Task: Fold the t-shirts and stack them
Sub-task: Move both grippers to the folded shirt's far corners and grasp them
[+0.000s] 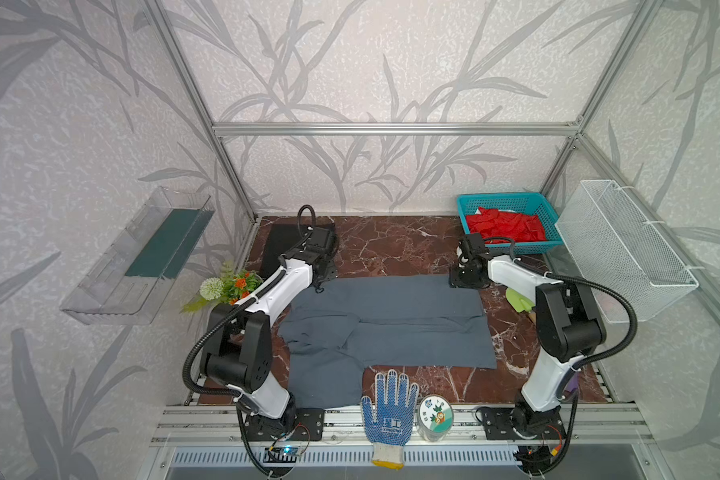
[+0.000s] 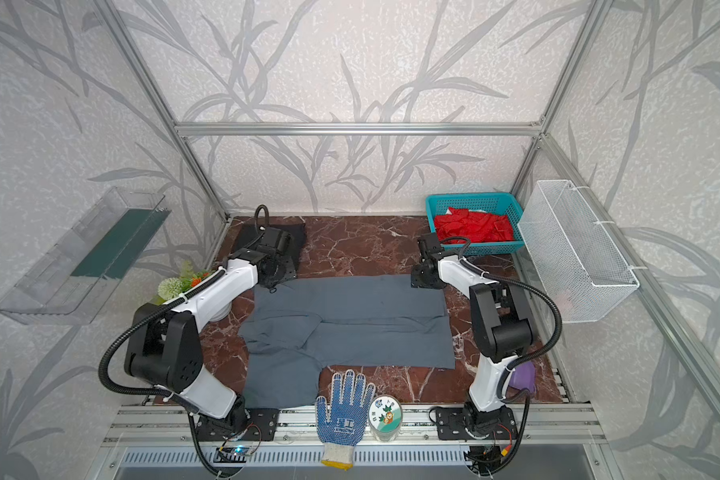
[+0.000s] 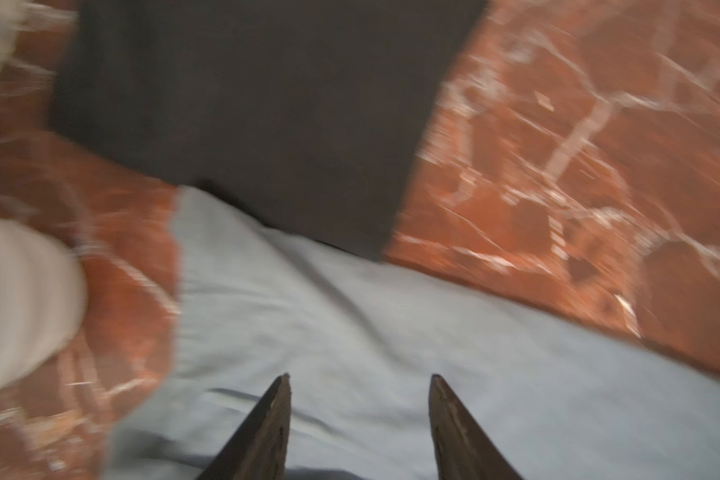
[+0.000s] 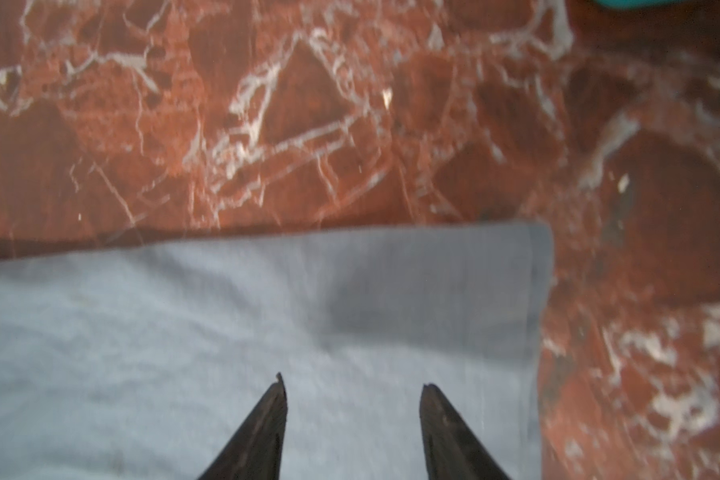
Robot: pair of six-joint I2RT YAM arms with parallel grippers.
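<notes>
Folding step: grey t-shirt (image 1: pixel 391 324) lies spread flat, far long strip apparently turned in over the body; judged mid-fold, stacking not yet begun.
Grey t-shirt, place: middle of the marble table (image 1: pixel 391 245), sleeve end left, hem end right.
Black t-shirt (image 3: pixel 246 104): far left, folded flat, near edge lying against the grey far edge.
Left gripper (image 3: pixel 358 378): jaws apart, nothing between them, over the grey cloth's far-left corner.
Right gripper (image 4: pixel 352 380): jaws apart, empty, over the far-right corner.
Next move, judged: a fresh pinch through all layers on each side, then an even carry.
Hard to make out: left wrist view smeared; fingertip contact with cloth cannot be told; both claws are hidden under their wrists in both top views; left arm covers much of the black shirt.
</notes>
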